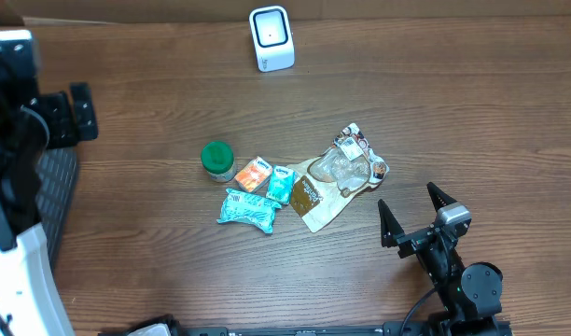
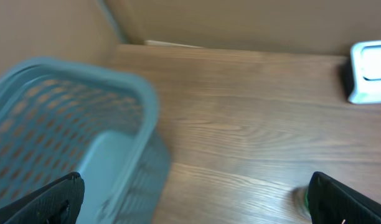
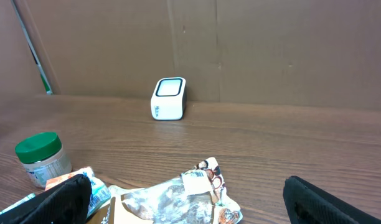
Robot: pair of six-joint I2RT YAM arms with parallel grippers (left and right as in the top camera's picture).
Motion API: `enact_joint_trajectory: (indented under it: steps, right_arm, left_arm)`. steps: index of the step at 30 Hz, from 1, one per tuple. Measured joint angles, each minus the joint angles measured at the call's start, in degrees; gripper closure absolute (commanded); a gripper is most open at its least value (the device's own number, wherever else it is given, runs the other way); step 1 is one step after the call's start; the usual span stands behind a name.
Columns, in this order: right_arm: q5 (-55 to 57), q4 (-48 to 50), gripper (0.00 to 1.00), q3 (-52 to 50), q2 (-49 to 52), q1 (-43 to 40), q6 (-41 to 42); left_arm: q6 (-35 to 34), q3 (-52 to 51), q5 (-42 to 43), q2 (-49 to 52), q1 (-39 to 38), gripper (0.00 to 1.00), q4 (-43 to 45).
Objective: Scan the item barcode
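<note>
A small white barcode scanner stands at the table's far edge, also seen in the left wrist view and the right wrist view. Items lie mid-table: a green-lidded jar, an orange packet, a teal packet, a blue packet and a clear crinkled bag with a white barcode label. My right gripper is open just right of and nearer than the bag, holding nothing. My left gripper is open and empty at the far left, above the basket's edge.
A blue-grey mesh basket sits at the table's left side, under my left arm. A brown cardboard wall stands behind the scanner. A brown patch is printed on the clear bag's near end.
</note>
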Motion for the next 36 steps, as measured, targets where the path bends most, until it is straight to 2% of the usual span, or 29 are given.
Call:
enact_joint_trajectory:
  steps: [8, 17, 24, 36]
  right_arm:
    - [0.00, 0.00, 0.00, 0.00, 0.00, 0.00, 0.00]
    - [0.00, 0.00, 0.00, 0.00, 0.00, 0.00, 0.00]
    - [0.00, 0.00, 0.00, 0.00, 0.00, 0.00, 0.00]
    - [-0.02, 0.02, 0.00, 0.00, 0.00, 0.00, 0.00]
  left_arm:
    - [-3.02, 0.04, -5.22, 0.52, 3.23, 0.00, -0.37]
    - [6.03, 0.04, 3.17, 7.23, 10.19, 0.00, 2.80]
    - [7.63, 0.04, 4.44, 12.33, 10.60, 0.00, 0.74]
    - [7.80, 0.04, 4.42, 13.53, 10.60, 0.00, -0.63]
